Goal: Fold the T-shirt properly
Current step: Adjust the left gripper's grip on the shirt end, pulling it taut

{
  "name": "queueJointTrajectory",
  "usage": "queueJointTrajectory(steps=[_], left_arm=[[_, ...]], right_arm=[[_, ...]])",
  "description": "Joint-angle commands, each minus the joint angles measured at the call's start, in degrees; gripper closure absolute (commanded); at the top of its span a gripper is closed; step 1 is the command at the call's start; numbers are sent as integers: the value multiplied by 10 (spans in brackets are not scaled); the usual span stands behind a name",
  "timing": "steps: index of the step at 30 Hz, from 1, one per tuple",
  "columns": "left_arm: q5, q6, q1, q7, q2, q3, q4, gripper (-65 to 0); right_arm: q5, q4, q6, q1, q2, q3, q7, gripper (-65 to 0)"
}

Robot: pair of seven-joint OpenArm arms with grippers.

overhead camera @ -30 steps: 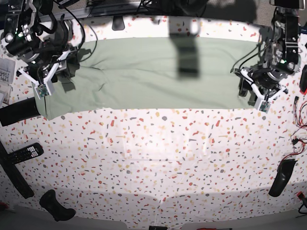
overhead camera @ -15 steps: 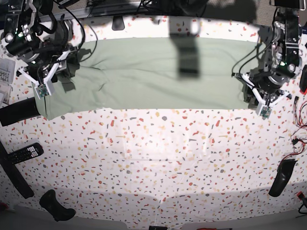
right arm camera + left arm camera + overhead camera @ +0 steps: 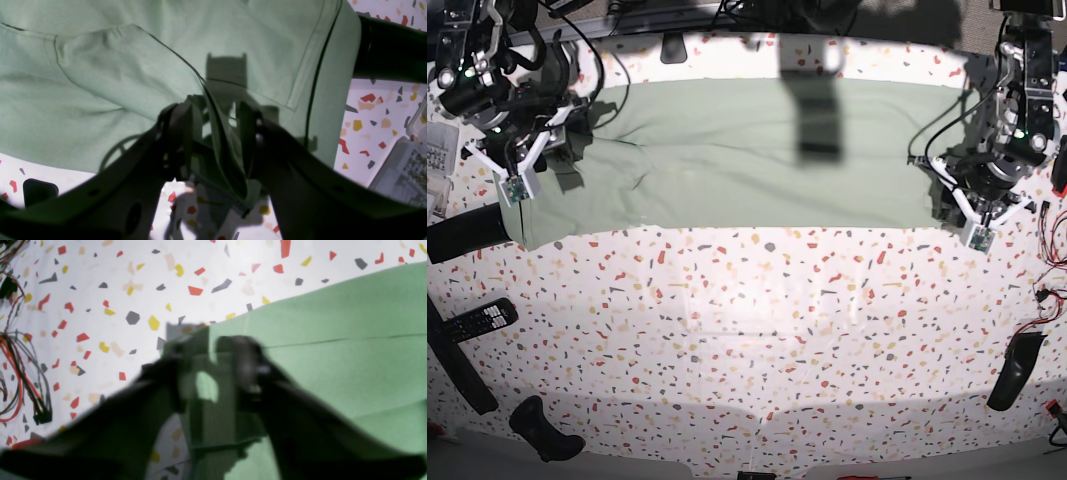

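Honestly, I read the T-shirt (image 3: 767, 180) as light, limp cloth, best pinched by its end corners; my left gripper (image 3: 213, 373) and right gripper (image 3: 217, 103) stand spread.

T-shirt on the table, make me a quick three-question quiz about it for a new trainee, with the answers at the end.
1. True or false: the T-shirt is crumpled into a ball.
2. Fill in: in the base view, the remote control lies on the ____ side.
3. Which is smoother, the shirt's middle or its part under the right claw?

Key: 1 false; 2 left; 3 the middle.
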State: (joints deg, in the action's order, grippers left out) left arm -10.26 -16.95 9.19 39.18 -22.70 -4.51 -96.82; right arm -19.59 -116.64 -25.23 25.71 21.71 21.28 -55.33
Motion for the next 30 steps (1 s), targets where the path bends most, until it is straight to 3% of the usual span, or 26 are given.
queueJointTrajectory(steps=[1, 4, 7, 15, 22, 26, 30], left_arm=[[7, 0, -7, -12, -7, -4, -10, -253], [34, 1, -10, 30, -7, -4, -10, -260], [-5, 9, -17, 76, -7, -4, -10, -260], [11, 27, -21, 43, -19, -4, 9, -260], [-11, 29, -60, 78, -29, -4, 106, -260], [-53, 36, -59, 77, -29, -4, 102, -260], [-42, 37, -59, 70, -29, -4, 91, -260]], right_arm=[[-4, -10, 2, -3, 7, 5, 9, -227], [-4, -10, 2, -3, 7, 5, 6, -227], [-4, -10, 2, -3, 7, 5, 6, -227], [-4, -10, 2, -3, 7, 5, 6, -227], [-4, -10, 2, -3, 7, 5, 0, -227], [-4, -10, 2, -3, 7, 5, 0, -227], [-4, -10, 2, -3, 7, 5, 1, -227]])
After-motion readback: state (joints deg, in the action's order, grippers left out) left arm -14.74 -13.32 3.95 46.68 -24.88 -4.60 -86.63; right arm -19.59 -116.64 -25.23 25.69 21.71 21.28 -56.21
